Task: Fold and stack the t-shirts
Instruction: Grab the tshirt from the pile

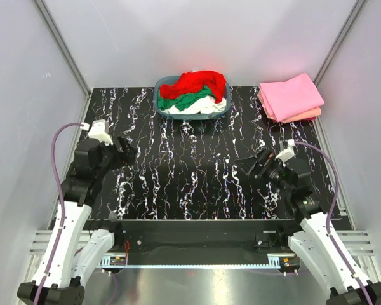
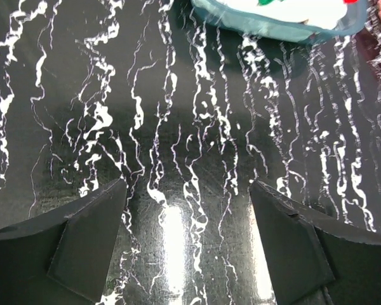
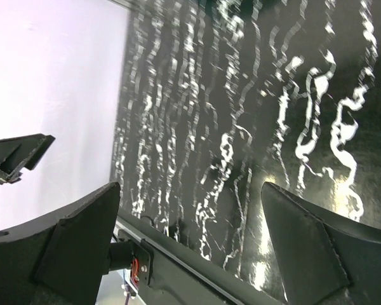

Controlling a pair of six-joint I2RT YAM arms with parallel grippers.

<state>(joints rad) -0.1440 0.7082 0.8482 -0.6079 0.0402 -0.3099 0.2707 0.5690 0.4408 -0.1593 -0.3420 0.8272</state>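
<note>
A bright red t-shirt lies crumpled on top of a green one and a white one in the blue-grey basket at the back middle of the table. A folded pink t-shirt rests on a folded salmon one at the back right. My left gripper is open and empty above the table's left side. My right gripper is open and empty above the right side. In the left wrist view the basket's rim shows at the top, with the gripper over bare table.
The table is black with white marbling. Grey walls close in the left, right and back. The table's near edge and metal frame show in the right wrist view between its open fingers.
</note>
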